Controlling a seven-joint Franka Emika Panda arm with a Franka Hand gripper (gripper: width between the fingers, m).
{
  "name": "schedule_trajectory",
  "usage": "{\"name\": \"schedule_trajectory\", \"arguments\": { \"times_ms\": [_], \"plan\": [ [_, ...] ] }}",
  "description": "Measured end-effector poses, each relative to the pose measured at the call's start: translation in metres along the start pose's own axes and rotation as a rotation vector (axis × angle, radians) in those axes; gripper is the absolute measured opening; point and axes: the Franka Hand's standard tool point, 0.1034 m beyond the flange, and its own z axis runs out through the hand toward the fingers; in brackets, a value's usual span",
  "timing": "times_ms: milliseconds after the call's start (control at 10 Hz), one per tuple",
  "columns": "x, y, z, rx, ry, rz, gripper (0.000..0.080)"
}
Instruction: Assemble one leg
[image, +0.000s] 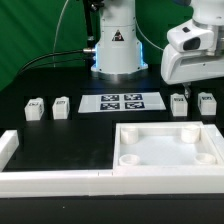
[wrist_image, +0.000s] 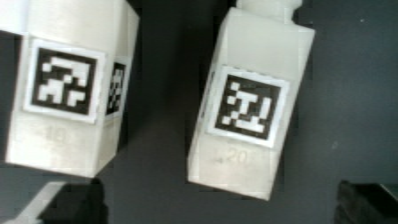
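My gripper (wrist_image: 217, 203), jaws spread and empty, hangs above the leg (wrist_image: 258, 100), which rests on the black table (image: 70, 130) beside a second leg (wrist_image: 71, 90), at the exterior view's right of the marker board (image: 120, 101).

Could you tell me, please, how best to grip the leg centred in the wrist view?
Across the long side faces of the leg, near mid-length, descending from above: it seems to lie tag-up, and the open end effector spans its width.
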Motion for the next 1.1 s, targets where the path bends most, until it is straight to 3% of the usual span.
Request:
{"name": "schedule_trajectory", "arguments": {
  "times_ms": [200, 400, 600, 1100],
  "plan": [
    [0.007, -0.006, -0.003, -0.005, -0.150, -0.002, 0.0649],
    [0.002, -0.007, -0.002, -0.015, -0.334, -0.004, 0.0649],
    [0.010, -0.008, 0.003, -0.008, -0.369, -0.004, 0.0649],
    [0.009, -0.010, 0.026, -0.004, -0.398, 0.001, 0.0649]
  ]
}}
